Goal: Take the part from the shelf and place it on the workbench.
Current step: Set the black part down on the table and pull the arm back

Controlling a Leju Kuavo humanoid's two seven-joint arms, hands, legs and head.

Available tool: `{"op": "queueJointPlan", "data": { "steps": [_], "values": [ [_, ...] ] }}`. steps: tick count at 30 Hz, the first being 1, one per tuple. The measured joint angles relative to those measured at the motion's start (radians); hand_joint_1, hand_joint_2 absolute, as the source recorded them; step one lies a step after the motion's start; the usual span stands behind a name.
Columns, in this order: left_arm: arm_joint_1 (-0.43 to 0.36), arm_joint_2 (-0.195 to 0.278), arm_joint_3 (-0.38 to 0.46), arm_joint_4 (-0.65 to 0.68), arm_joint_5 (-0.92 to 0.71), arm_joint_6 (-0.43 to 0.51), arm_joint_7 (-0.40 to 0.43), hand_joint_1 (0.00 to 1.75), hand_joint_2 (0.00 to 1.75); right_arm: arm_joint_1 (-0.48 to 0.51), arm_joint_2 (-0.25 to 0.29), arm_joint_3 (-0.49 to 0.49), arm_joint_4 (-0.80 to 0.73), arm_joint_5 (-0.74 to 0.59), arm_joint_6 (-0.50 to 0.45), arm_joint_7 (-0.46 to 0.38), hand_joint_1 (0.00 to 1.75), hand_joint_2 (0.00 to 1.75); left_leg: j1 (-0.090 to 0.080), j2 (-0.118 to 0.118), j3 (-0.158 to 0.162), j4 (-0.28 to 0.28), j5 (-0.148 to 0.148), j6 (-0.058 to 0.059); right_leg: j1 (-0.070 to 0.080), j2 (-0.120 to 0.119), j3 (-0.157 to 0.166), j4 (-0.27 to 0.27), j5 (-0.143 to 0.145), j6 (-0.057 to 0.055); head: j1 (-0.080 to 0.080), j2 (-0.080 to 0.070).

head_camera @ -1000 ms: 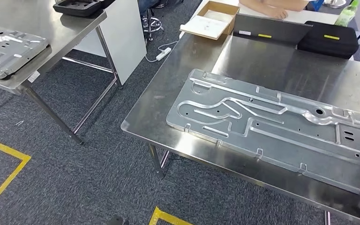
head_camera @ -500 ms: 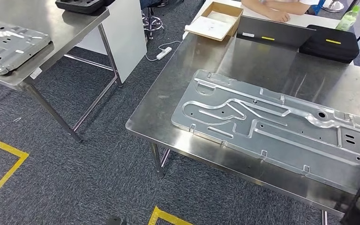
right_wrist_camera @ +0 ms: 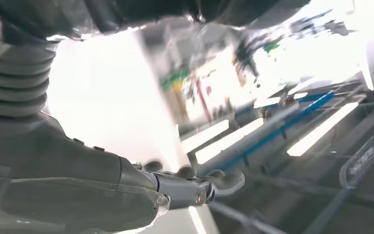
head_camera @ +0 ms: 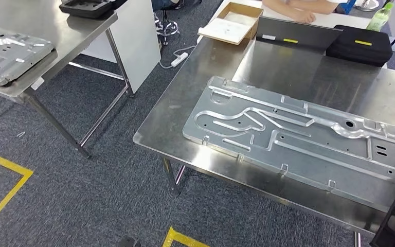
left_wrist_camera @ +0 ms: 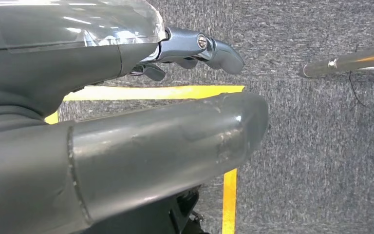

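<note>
Part (head_camera: 298, 139): a large stamped sheet-metal panel lying flat on the steel workbench (head_camera: 195, 98), its long axis running from about 10 o'clock to 4 o'clock in the head view, its near edge close to the bench's front rim. Lying flat and fully supported, it appears already delivered; the placing step seems essentially complete. A second similar panel (head_camera: 7, 51) rests on another table (head_camera: 56, 31) at 10 o'clock, presumably the supply point. Left hand (left_wrist_camera: 141, 146): hangs over carpet and yellow floor tape (left_wrist_camera: 230, 195), thumb and fingers extended and apart, holding nothing, consistent with an arm released from carrying. Right hand (right_wrist_camera: 185, 185): moving fast and tilted upward, its view toward the ceiling lights, fingers loosely extended with nothing visibly between them; no panel is seen near the fingertips, though glare and blur obscure that view. At 3 to 5 o'clock in the head view, dark arm structure cuts off the panel's far end. A person's forearm (head_camera: 293, 7) shows at 12 o'clock, beyond a cardboard box (head_camera: 232, 23) and black case (head_camera: 359, 43)
</note>
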Motion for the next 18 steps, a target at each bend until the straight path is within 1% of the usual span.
{"op": "queueJointPlan", "data": {
  "steps": [1, 2, 3, 4, 5, 6, 7, 8, 9, 10, 12, 13, 14, 15, 16, 18],
  "values": [
    [0.000, 0.000, 0.005, 0.000, 0.004, -0.002, 0.005, 0.00, 0.00, 0.036, 0.017, -0.053, -0.057, -0.042, 0.023, -0.015, 0.00, 0.00, 0.003, 0.000, -0.024, 0.055, -0.032, -0.006, 0.001, -0.002, 0.000, -0.001, 0.000, -0.004, 0.000, 0.000],
    [0.000, 0.000, 0.009, 0.000, 0.007, -0.004, 0.011, 0.00, 0.00, 0.071, 0.037, -0.100, -0.110, -0.075, 0.043, -0.027, 0.00, 0.00, 0.005, 0.001, -0.057, 0.124, -0.067, -0.009, 0.002, -0.004, -0.001, 0.000, 0.000, -0.007, 0.000, 0.000],
    [0.001, 0.000, 0.014, 0.000, 0.009, -0.006, 0.016, 0.00, 0.00, 0.105, 0.056, -0.140, -0.157, -0.100, 0.058, -0.035, 0.00, 0.00, 0.007, 0.001, -0.089, 0.190, -0.093, -0.011, 0.003, -0.005, -0.001, 0.000, -0.001, -0.009, 0.000, 0.000],
    [0.002, 0.000, 0.019, 0.000, 0.011, -0.008, 0.019, 0.00, 0.00, 0.134, 0.072, -0.175, -0.198, -0.115, 0.067, -0.041, 0.00, 0.00, 0.009, 0.001, -0.110, 0.231, -0.102, -0.011, 0.004, -0.005, -0.001, 0.000, -0.001, -0.009, 0.000, 0.000],
    [0.003, 0.000, 0.022, 0.000, 0.011, -0.009, 0.021, 0.00, 0.00, 0.157, 0.086, -0.201, -0.230, -0.121, 0.071, -0.044, 0.00, 0.00, 0.009, 0.001, -0.113, 0.235, -0.092, -0.010, 0.005, -0.005, -0.001, 0.001, -0.001, -0.010, 0.000, 0.000],
    [0.003, 0.000, 0.025, 0.000, 0.011, -0.009, 0.021, 0.00, 0.00, 0.175, 0.096, -0.224, -0.258, -0.124, 0.073, -0.045, 0.00, 0.00, 0.009, 0.001, -0.095, 0.196, -0.064, -0.007, 0.005, -0.005, -0.001, 0.001, -0.001, -0.009, 0.000, 0.000],
    [0.003, 0.000, 0.027, 0.000, 0.012, -0.010, 0.022, 0.00, 0.00, 0.189, 0.105, -0.244, -0.283, -0.127, 0.075, -0.046, 0.00, 0.00, 0.008, 0.000, -0.062, 0.127, -0.026, -0.001, 0.006, -0.005, -0.001, 0.001, -0.001, -0.009, -0.001, 0.000],
    [0.003, 0.000, 0.029, 0.000, 0.012, -0.010, 0.022, 0.00, 0.00, 0.199, 0.113, -0.264, -0.304, -0.132, 0.078, -0.050, 0.00, 0.00, 0.007, -0.002, -0.027, 0.054, 0.004, 0.005, 0.007, -0.005, -0.001, 0.001, -0.002, -0.008, -0.001, 0.000],
    [0.002, 0.000, 0.031, 0.000, 0.012, -0.010, 0.024, 0.00, 0.00, 0.208, 0.121, -0.283, -0.322, -0.141, 0.083, -0.056, 0.00, 0.00, 0.005, -0.002, 0.002, -0.004, 0.025, 0.010, 0.009, -0.004, -0.001, 0.001, -0.002, -0.004, 0.000, 0.000],
    [0.002, 0.000, 0.033, 0.000, 0.013, -0.009, 0.028, 0.00, 0.00, 0.220, 0.130, -0.302, -0.342, -0.157, 0.090, -0.066, 0.00, 0.00, 0.004, -0.003, 0.018, -0.038, 0.034, 0.013, 0.010, -0.004, -0.001, 0.001, -0.002, 0.000, 0.000, 0.000],
    [0.002, 0.000, 0.039, 0.000, 0.013, -0.009, 0.045, 0.00, 0.00, 0.258, 0.155, -0.336, -0.391, -0.193, 0.102, -0.092, 0.00, 0.00, 0.003, -0.001, 0.024, -0.052, 0.036, 0.016, 0.012, -0.003, 0.000, -0.004, 0.001, 0.013, 0.000, 0.000],
    [0.002, -0.001, 0.042, 0.000, 0.014, -0.009, 0.056, 0.00, 0.00, 0.282, 0.170, -0.351, -0.421, -0.211, 0.105, -0.105, 0.00, 0.00, 0.005, -0.001, 0.027, -0.060, 0.041, 0.019, 0.010, -0.003, 0.002, -0.005, 0.001, 0.018, 0.000, 0.000],
    [0.002, -0.001, 0.046, 0.000, 0.016, -0.009, 0.066, 0.00, 0.00, 0.305, 0.185, -0.365, -0.452, -0.225, 0.105, -0.118, 0.00, 0.00, 0.006, 0.000, 0.031, -0.069, 0.047, 0.024, 0.008, -0.003, 0.000, 0.000, -0.006, 0.022, 0.000, 0.000],
    [0.001, -0.002, 0.049, 0.000, 0.018, -0.011, 0.074, 0.00, 0.00, 0.325, 0.201, -0.377, -0.482, -0.237, 0.104, -0.130, 0.00, 0.00, 0.008, 0.001, 0.035, -0.079, 0.053, 0.030, 0.007, -0.002, -0.009, 0.023, -0.023, 0.025, 0.001, 0.000],
    [0.000, -0.003, 0.052, 0.000, 0.020, -0.014, 0.081, 0.00, 0.00, 0.344, 0.217, -0.390, -0.511, -0.247, 0.102, -0.141, 0.00, 0.00, 0.009, 0.002, 0.038, -0.085, 0.057, 0.033, 0.006, -0.001, -0.028, 0.065, -0.050, 0.026, 0.001, 0.000],
    [-0.002, -0.005, 0.054, 0.000, 0.020, -0.021, 0.096, 0.00, 0.00, 0.384, 0.253, -0.413, -0.569, -0.261, 0.097, -0.156, 0.00, 0.00, 0.008, 0.002, 0.037, -0.086, 0.058, 0.036, 0.006, 0.001, -0.087, 0.191, -0.112, 0.030, 0.001, 0.000]
  ]
}}
